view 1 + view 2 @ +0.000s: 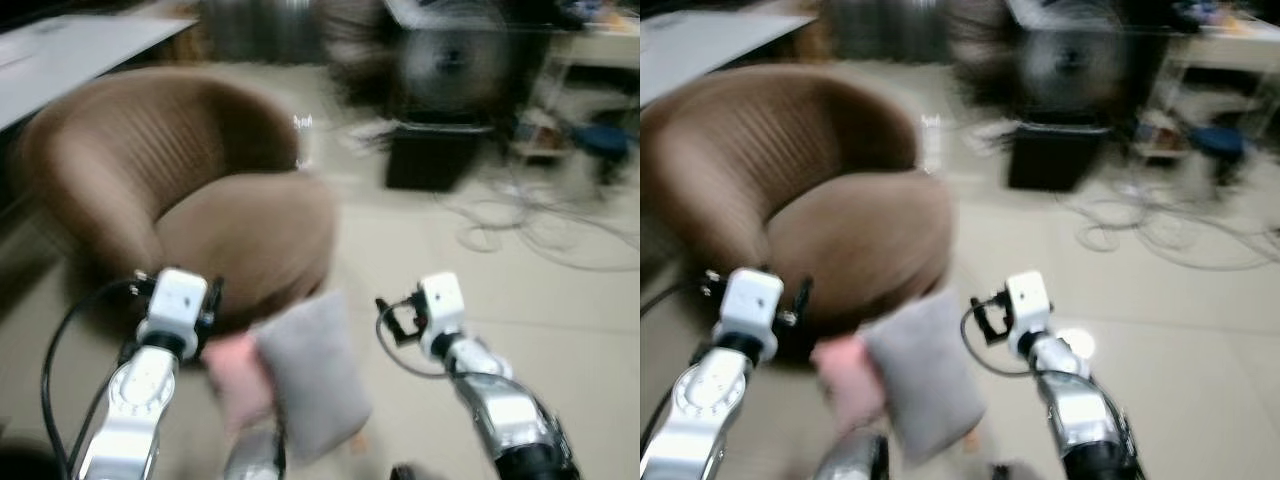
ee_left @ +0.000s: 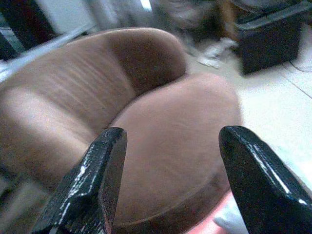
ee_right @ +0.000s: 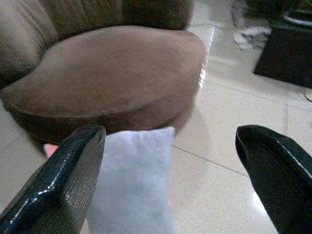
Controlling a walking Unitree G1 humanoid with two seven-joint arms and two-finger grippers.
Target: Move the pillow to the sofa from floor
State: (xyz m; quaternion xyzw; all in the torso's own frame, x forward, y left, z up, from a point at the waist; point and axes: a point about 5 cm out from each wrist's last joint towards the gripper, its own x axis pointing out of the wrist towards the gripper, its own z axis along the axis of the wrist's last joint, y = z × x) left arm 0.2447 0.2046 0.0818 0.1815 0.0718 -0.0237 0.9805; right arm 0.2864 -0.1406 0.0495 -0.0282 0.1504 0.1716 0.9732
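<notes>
On the floor (image 3: 229, 161) near the sofa (image 3: 117, 73), the pillow (image 3: 134, 180) awaits grasping; both hands, left hand (image 2: 170, 180) and right hand (image 3: 170, 180), released, must reach down.

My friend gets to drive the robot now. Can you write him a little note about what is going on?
Left gripper: fingers open, holding nothing, raised toward the brown sofa.
Right gripper: fingers open, holding nothing, over the floor to the right of the grey pillow.
The pillow lies on the floor at the foot of the sofa seat, with something pink beside it.
Done: nothing moved yet.
Left: grab the pillow, lift it onto the seat.
</notes>
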